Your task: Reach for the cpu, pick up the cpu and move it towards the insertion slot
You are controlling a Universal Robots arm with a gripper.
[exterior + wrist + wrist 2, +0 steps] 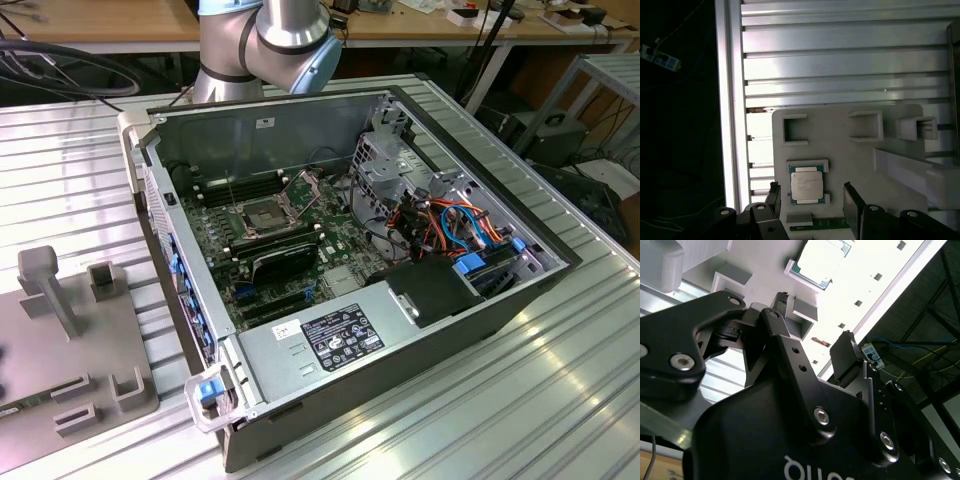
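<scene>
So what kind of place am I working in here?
Probably an electronics lab or workshop set up for PC assembly: an opened computer case sits on a ribbed aluminium table, a grey fixture plate holds the cpu, and cluttered wooden benches stand behind.

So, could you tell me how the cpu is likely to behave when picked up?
The cpu looks thin, flat and metal-topped, so probably stiff and light. It lies flat between raised lips on the grey tray, so rolling or tipping seems unlikely. Its thin edges offer the open end effector little hold; it might slip.
</scene>
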